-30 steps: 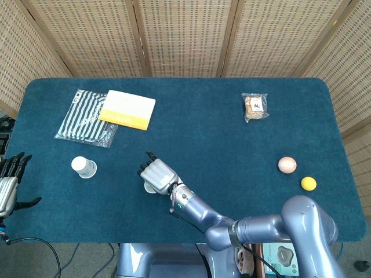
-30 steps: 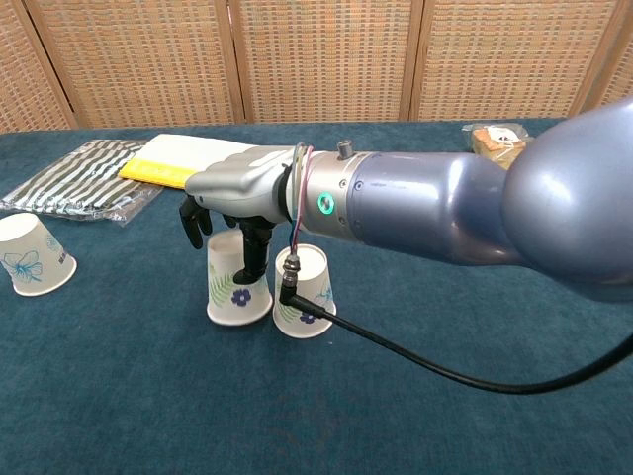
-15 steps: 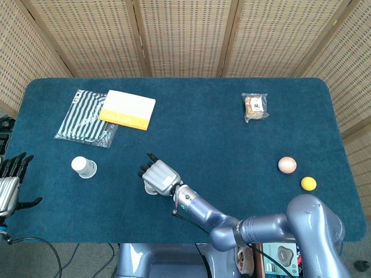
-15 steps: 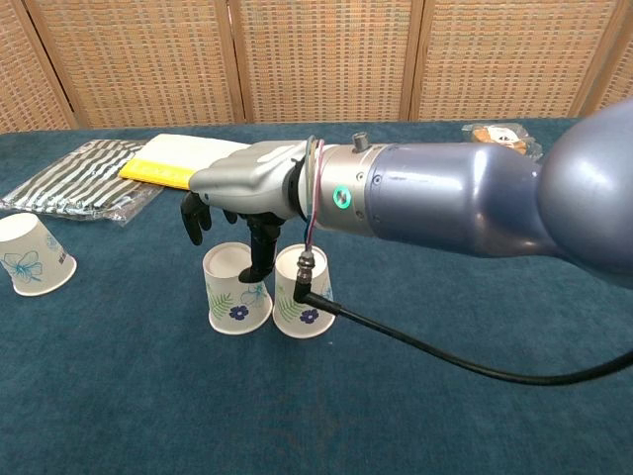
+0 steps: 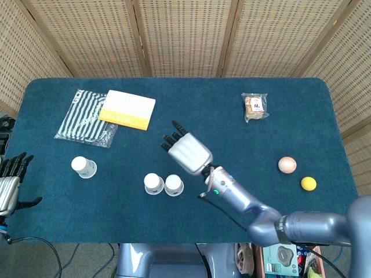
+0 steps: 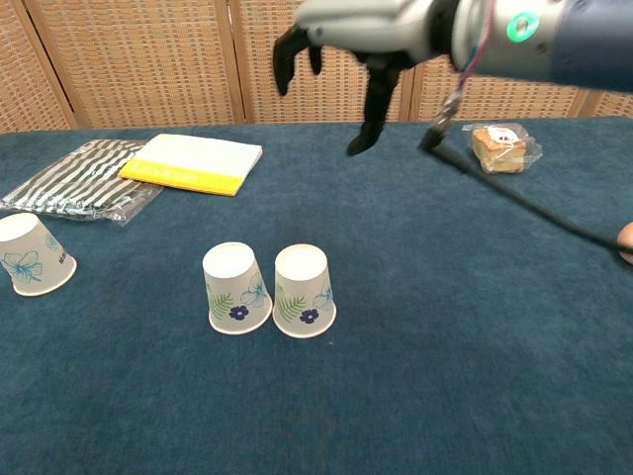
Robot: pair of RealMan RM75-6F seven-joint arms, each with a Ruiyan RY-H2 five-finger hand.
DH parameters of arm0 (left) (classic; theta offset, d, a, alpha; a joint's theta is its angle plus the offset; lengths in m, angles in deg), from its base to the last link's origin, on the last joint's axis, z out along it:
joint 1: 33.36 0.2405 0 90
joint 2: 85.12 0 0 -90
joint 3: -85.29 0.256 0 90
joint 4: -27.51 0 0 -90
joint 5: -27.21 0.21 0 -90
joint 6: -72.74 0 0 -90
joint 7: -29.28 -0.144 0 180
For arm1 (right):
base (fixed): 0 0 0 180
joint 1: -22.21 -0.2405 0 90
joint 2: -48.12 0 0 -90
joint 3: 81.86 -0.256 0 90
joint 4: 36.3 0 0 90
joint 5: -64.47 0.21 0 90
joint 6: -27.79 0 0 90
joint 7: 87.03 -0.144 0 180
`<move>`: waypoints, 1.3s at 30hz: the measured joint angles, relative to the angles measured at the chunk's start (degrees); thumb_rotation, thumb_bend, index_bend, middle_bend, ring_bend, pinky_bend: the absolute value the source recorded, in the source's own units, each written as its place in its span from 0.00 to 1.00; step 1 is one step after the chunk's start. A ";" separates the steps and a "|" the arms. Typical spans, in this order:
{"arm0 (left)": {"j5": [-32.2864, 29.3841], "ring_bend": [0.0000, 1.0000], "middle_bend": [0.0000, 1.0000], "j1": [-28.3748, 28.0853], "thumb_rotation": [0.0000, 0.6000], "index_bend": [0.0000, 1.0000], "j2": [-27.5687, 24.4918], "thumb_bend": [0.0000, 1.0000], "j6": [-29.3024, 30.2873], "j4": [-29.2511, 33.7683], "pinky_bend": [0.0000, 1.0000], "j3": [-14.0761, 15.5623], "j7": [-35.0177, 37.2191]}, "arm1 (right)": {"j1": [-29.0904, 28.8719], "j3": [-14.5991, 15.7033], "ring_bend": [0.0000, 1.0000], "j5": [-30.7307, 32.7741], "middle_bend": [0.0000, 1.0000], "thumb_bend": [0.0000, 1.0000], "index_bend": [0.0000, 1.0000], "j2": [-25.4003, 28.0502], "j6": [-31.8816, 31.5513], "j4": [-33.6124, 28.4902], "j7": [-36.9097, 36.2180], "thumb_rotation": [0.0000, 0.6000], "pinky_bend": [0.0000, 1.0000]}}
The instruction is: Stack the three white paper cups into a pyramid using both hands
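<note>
Two white paper cups with flower prints stand upside down side by side, touching: one cup (image 5: 152, 183) (image 6: 236, 288) on the left and the other cup (image 5: 173, 185) (image 6: 303, 291) on the right. A third cup (image 5: 83, 167) (image 6: 33, 256) stands apart at the left, also upside down. My right hand (image 5: 186, 150) (image 6: 346, 40) hovers high, behind and to the right of the pair, fingers spread, holding nothing. My left hand (image 5: 10, 180) hovers over the table's left edge, fingers apart and empty.
A striped pouch (image 5: 86, 115) and a yellow-edged white pad (image 5: 127, 109) lie at the back left. A wrapped snack (image 5: 255, 106) lies at the back right. A pink ball (image 5: 287, 164) and a yellow ball (image 5: 308, 183) sit near the right edge.
My right hand has let go of the cups, lifted well above them and drawn back to the right. The two cups now stand uncovered. The left hand has not moved.
</note>
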 measured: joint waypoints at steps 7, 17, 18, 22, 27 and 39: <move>1.35 0.00 0.00 -2.21 1.00 0.00 0.35 0.07 -2.43 -2.59 0.00 -0.43 1.78 | 11.60 3.95 0.00 -14.15 0.00 0.00 0.00 10.21 -10.41 2.56 -13.85 1.00 0.00; 5.69 0.00 0.00 -8.80 1.00 0.00 3.16 0.07 -9.74 -6.73 0.00 -0.56 3.31 | 32.32 10.93 0.00 -20.42 0.00 0.00 0.00 11.54 -27.31 14.05 -32.52 1.00 0.00; 5.54 0.00 0.00 -9.46 1.00 0.00 3.42 0.07 -10.55 -6.91 0.00 -0.71 3.11 | 33.75 11.40 0.00 -21.00 0.00 0.00 0.00 11.00 -28.58 14.45 -32.91 1.00 0.00; 3.61 0.00 0.00 -11.59 1.00 0.00 4.98 0.07 -13.22 -8.65 0.00 -1.60 2.46 | 39.00 13.59 0.00 -23.86 0.00 0.00 0.00 9.02 -31.96 15.27 -34.44 1.00 0.00; 2.44 0.00 0.00 -13.46 1.00 0.00 7.58 0.07 -15.89 -12.53 0.04 -2.08 3.67 | 42.79 14.42 0.00 -26.01 0.00 0.00 0.00 6.64 -35.03 16.42 -34.71 1.00 0.00; 0.07 0.19 0.20 -16.47 1.00 0.09 14.05 0.08 -19.90 -19.80 0.30 -2.18 5.01 | 46.69 13.63 0.00 -27.72 0.00 0.00 0.00 4.63 -34.88 19.01 -36.26 1.00 0.00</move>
